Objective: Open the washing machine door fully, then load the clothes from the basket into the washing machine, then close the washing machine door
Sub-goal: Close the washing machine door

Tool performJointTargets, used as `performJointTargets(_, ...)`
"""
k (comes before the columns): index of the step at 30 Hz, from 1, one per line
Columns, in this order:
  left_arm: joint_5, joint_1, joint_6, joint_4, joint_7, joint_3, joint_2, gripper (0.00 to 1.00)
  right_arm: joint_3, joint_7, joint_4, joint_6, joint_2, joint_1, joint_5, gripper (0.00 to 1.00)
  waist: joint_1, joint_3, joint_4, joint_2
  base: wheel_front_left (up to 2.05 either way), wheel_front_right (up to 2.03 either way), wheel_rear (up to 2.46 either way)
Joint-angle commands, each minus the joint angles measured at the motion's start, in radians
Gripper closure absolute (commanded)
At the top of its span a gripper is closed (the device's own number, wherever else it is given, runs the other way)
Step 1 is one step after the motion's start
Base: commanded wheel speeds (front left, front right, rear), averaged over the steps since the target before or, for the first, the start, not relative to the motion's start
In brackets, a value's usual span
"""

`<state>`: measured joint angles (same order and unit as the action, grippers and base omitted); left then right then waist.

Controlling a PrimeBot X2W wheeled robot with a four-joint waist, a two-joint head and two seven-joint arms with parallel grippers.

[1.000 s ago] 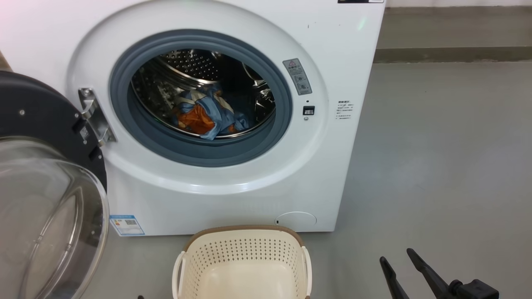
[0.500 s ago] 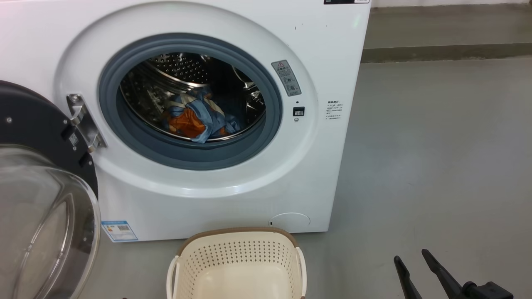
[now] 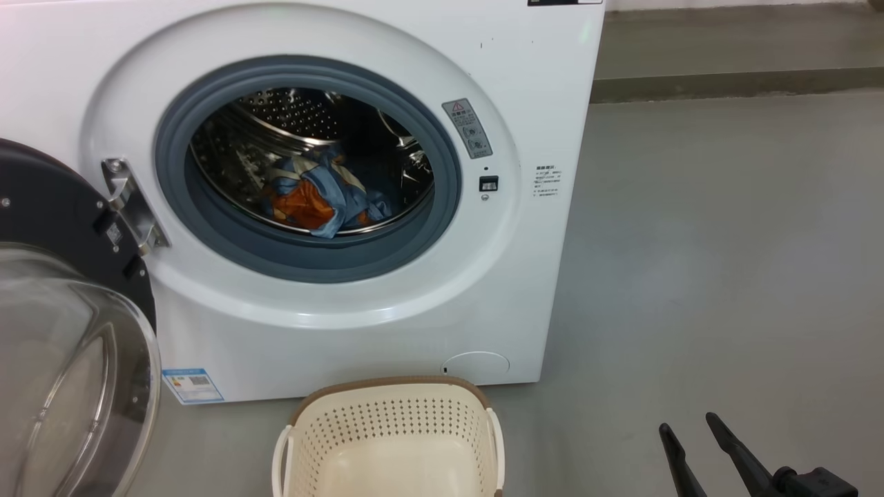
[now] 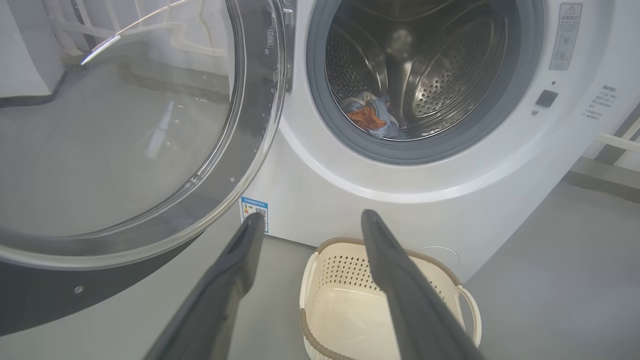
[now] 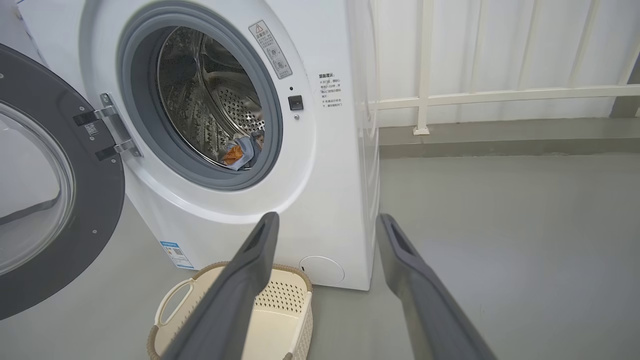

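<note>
The white washing machine (image 3: 345, 331) stands with its door (image 3: 62, 207) swung wide open to the left, black ring and glass bowl facing me. The clothes (image 3: 314, 197), blue with orange print, lie bundled in the steel drum, also seen as clothes (image 4: 372, 112) and clothes (image 5: 240, 152). The cream basket (image 3: 387, 393) sits on the floor before the machine, its inside bare. My right gripper (image 3: 688, 422) is open, low at the right, apart from the basket. My left gripper (image 4: 313, 216) is open short of the basket (image 4: 320, 247), beside the door (image 4: 250, 150). Nothing is between either gripper's fingers.
Grey floor (image 3: 725, 241) stretches to the right of the machine. A raised kerb (image 3: 725, 86) runs behind it, and a white railing (image 5: 450, 95) stands on that kerb. The open door takes up the space at the left of the machine.
The head camera has shifted, so the machine and basket sit a little further left in the picture. My right gripper shows slightly further right. Both grippers stay open.
</note>
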<state>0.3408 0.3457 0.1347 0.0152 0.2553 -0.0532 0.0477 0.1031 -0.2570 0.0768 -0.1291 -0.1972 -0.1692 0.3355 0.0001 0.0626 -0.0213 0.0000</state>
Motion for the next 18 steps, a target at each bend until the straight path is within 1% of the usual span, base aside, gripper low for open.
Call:
performJointTargets(1, -0.001, -0.02, 0.0, 0.018, 0.006, 0.035, 0.003, 0.0, 0.016, -0.005, -0.025, -0.002, -0.014, 0.012, -0.018, 0.0, -0.0001, 0.0, 0.002, 0.0, -0.88, 0.88, 0.0)
performJointTargets(6, -0.003, -0.021, 0.003, 0.017, 0.006, 0.037, 0.003, 0.0, 0.016, -0.005, -0.025, -0.002, -0.014, 0.014, -0.017, 0.0, -0.0001, 0.0, 0.003, 0.0, -1.29, 1.29, 0.0)
performJointTargets(14, -0.015, -0.021, 0.005, 0.01, 0.006, 0.034, 0.003, 0.0, 0.018, -0.005, -0.025, -0.002, -0.013, 0.015, -0.014, 0.0, -0.0001, -0.001, 0.002, 0.0, -1.86, 1.86, 0.0)
performJointTargets(18, -0.012, -0.023, 0.005, 0.012, 0.006, 0.034, 0.003, 0.0, 0.019, -0.005, -0.025, -0.002, -0.012, 0.015, -0.014, 0.0, -0.0001, -0.003, 0.001, 0.0, -1.37, 1.37, 0.0)
